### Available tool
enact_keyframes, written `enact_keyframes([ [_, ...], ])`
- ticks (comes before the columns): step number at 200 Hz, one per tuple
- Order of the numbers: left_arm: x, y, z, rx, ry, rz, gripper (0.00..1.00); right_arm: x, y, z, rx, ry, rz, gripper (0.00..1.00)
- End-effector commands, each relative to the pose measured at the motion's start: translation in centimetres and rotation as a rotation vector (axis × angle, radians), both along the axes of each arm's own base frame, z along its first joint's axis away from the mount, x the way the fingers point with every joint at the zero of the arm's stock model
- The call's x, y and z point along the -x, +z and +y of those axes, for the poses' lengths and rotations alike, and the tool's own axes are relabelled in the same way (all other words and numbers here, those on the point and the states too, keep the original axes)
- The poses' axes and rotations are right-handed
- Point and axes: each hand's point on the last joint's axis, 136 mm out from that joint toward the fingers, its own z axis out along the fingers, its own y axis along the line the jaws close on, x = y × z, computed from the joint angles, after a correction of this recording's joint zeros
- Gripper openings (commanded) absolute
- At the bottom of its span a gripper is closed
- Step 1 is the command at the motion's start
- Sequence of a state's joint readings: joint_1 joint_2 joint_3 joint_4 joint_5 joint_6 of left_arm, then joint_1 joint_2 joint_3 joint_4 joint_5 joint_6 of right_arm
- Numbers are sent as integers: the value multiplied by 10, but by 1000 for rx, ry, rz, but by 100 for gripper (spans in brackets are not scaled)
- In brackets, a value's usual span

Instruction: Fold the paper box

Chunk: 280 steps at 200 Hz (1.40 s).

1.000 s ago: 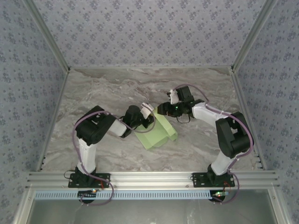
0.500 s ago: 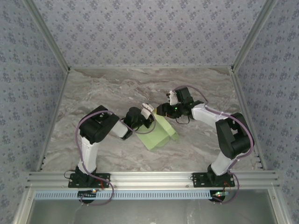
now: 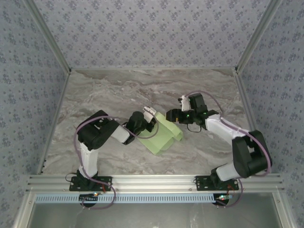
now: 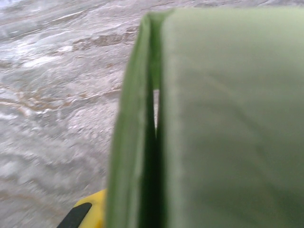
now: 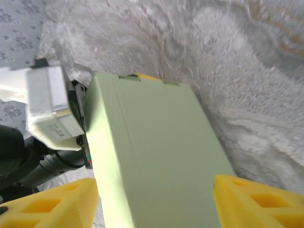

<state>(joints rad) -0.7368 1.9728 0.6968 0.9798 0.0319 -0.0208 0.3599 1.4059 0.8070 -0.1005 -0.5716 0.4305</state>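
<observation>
The paper box (image 3: 162,136) is pale green card, partly folded, lying on the marble table between the two arms. My left gripper (image 3: 152,119) is shut on its upper left edge. In the left wrist view the paper box (image 4: 228,123) stands close up as a folded wall, with one yellow fingertip (image 4: 88,213) at its lower left. My right gripper (image 3: 168,116) sits at the box's far right corner. In the right wrist view its yellow fingers (image 5: 47,205) stand wide apart on either side of the paper box (image 5: 156,142), open.
The marble table (image 3: 104,90) is enclosed by patterned walls (image 3: 28,71) on the left, back and right. An aluminium rail (image 3: 152,181) runs along the near edge, holding both arm bases.
My left gripper has closed on the card's edge. My right arm has drawn back to the right and its jaws have widened. The box has shifted slightly.
</observation>
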Motion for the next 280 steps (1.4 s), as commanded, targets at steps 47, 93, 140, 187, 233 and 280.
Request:
enact_keyframes([
  [47,16,7,9,3,-85,72,3,-1,10,10,42,131,-87,73],
  [93,12,21,4,55,-97,55,29,-7,-17,27,47,176,6,71],
  [140,8,53,4,150,-143,-64,37,-12,-50,34,85,171,115,65],
  [187,8,57,22,183,-80,-155,39,-11,-51,28,102,150,126,62],
  [233,10,58,24,194,-81,-180,34,-10,-51,29,90,147,155,61],
  [280,6,31,22,139,-69,-162,26,-7,-48,34,74,152,172,61],
])
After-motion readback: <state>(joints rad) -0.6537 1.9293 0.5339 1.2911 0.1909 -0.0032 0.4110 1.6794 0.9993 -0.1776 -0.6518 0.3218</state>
